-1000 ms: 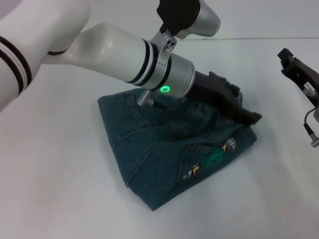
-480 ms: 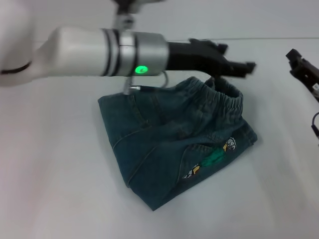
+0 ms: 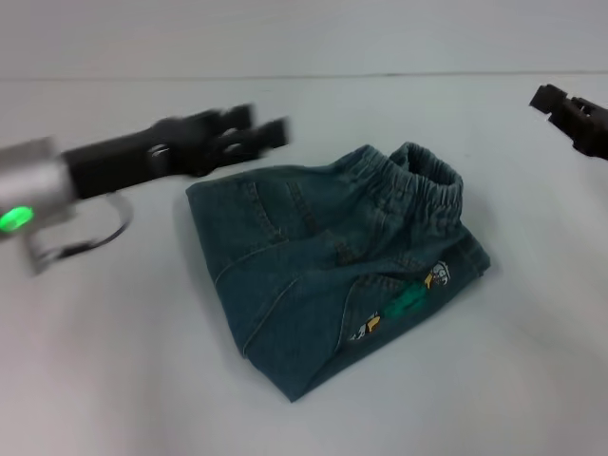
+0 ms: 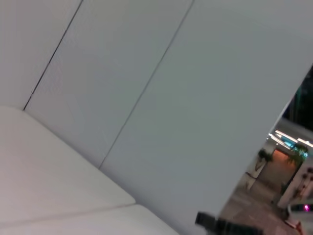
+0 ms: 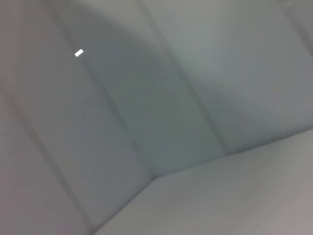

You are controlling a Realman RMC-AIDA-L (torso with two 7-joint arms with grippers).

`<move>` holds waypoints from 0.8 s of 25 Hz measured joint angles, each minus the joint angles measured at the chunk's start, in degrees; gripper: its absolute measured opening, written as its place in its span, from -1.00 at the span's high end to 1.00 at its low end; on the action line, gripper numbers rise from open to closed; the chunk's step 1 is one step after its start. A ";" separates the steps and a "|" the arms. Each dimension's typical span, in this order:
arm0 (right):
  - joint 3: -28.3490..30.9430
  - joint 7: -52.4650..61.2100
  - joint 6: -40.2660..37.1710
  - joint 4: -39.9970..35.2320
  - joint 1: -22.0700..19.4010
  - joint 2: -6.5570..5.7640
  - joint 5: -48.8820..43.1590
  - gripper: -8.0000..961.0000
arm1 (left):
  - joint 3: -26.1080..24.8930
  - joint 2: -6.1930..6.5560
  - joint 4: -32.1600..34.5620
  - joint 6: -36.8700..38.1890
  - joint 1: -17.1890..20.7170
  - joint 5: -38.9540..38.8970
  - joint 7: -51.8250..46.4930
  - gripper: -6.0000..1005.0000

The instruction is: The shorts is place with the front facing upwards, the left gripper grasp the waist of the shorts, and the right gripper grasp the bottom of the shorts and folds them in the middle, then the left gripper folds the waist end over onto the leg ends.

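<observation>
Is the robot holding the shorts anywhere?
No. The left gripper is open beside the folded shorts, and the right gripper is far off, touching nothing.

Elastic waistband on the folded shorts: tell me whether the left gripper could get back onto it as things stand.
Probably yes. The left gripper hangs open and empty beside the shorts, and nothing lies between it and the waistband. The right gripper is off to the far side.
</observation>
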 joint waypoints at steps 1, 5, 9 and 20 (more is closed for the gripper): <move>-2.73 2.14 -2.07 -2.54 -0.60 -0.31 -0.42 0.80 | -1.94 0.58 0.17 2.85 1.59 1.35 0.15 -0.83; -9.53 6.79 -9.51 -9.10 -1.70 -2.17 -5.34 0.59 | -12.54 1.49 1.81 12.39 5.32 12.14 1.35 -0.83; -12.79 7.92 -16.32 -12.49 -1.67 -3.80 -12.12 0.22 | -16.79 1.38 3.32 16.91 7.44 19.98 2.36 -0.83; -14.85 13.43 -17.72 -15.74 0.02 -4.18 -24.90 -0.55 | -18.53 1.42 5.56 18.83 8.60 27.85 2.01 -0.83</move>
